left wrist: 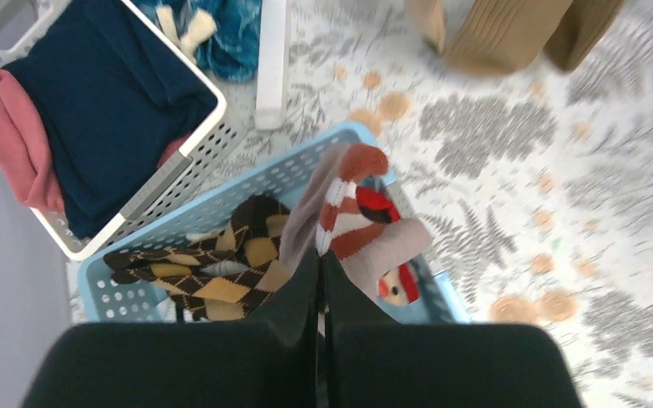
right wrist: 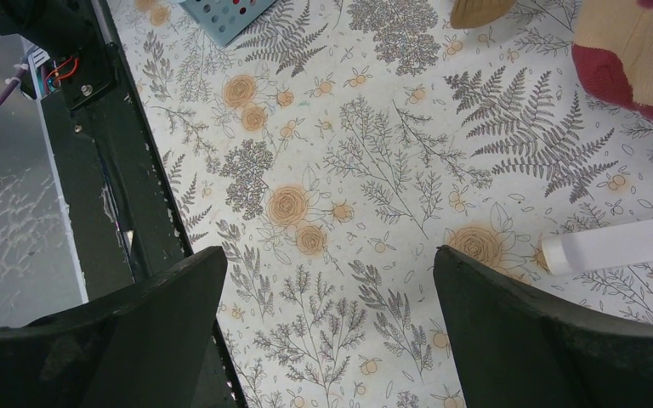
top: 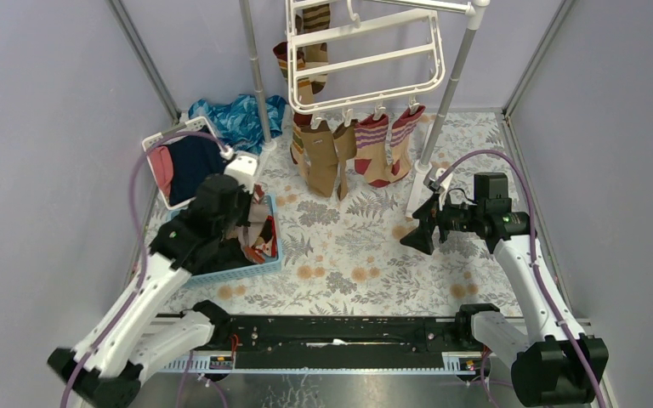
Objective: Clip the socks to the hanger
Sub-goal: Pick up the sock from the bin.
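My left gripper (left wrist: 320,255) is shut on a tan sock with a red-and-white striped cuff (left wrist: 349,212), holding it just above the small blue basket (left wrist: 221,191). A brown-and-yellow argyle sock (left wrist: 212,272) lies in that basket. In the top view the left gripper (top: 251,225) sits over the blue basket (top: 255,265). The white hanger (top: 366,51) stands at the back, and several socks (top: 374,149) are clipped along its lower edge and inside the frame. My right gripper (top: 417,234) hovers open over the floral mat near the stand's foot, its jaws (right wrist: 330,263) wide apart with nothing between them.
A white slotted basket (top: 157,140) with navy and pink garments sits at the back left, with shiny blue cloth (top: 238,115) behind it. The hanger's pale pole (top: 446,102) slants down to a white foot (right wrist: 612,242). A black rail (right wrist: 110,170) runs along the near edge.
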`<state>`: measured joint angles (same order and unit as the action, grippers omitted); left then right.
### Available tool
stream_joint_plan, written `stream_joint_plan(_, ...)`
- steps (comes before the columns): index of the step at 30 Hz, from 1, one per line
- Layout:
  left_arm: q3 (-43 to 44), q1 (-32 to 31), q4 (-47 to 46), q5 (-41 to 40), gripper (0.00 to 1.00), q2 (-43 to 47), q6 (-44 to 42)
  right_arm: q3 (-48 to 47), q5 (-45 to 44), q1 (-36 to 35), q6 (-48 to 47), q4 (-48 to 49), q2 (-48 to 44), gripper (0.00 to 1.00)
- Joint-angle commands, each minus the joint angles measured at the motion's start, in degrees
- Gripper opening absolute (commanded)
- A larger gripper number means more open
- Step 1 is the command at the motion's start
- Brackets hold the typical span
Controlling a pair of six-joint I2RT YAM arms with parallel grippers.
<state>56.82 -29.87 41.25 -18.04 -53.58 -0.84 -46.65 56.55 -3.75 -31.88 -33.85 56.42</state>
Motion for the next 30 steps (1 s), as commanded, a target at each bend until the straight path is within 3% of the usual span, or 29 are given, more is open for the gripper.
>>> stream_joint_plan(1, -2.2, 0.6, -6.9, 2.5, 0.0, 6.6, 7.3, -0.7, 0.7, -0.6, -0.2, 1.5, -1.5, 1.0)
stream_joint_plan(5, -4.1, 0.6, -14.3, 9.7, 0.0, 13.7, 11.9, -0.2, 1.6, -0.6, -0.8, 2.0, -2.4, 1.0)
stream_joint_plan(8, -7.0, 0.6, -23.3, 22.5, 0.0, 18.3, 15.1, 0.4, 3.6, -0.6, -2.1, 2.0, -3.0, 1.0)
stream_joint_plan(13, -15.9, 0.6, -48.9, 45.5, 0.0, 20.1, 25.9, 0.4, 11.7, -0.5, -5.5, 0.5, -3.5, 1.0)
stream_joint_plan(17, -20.5, 0.5, -71.9, 53.4, 0.0, 15.3, 40.9, -1.4, 19.4, -0.6, -9.2, -1.8, -3.0, 1.0)
stream_joint_plan(20, -22.1, -1.0, -86.4, 53.4, 0.0, 10.7, 48.5, -7.3, 24.4, -0.5, -19.6, -12.4, -1.6, 1.0)
stream_joint_plan(22, -22.7, -4.9, -94.1, 50.7, 0.0, 7.6, 49.1, -12.1, 25.5, -0.6, -25.6, -18.6, -0.3, 1.0)
stream_joint_plan(26, -20.3, -17.2, -96.4, 42.3, 0.0, 0.7, 39.6, -17.9, 24.0, -0.5, -17.3, -16.0, 0.8, 1.0)
stream_joint_plan(30, -18.5, -24.3, -98.1, 35.7, 0.0, -5.6, 32.5, -19.1, 22.0, -0.5, -8.8, -11.3, 0.3, 1.0)
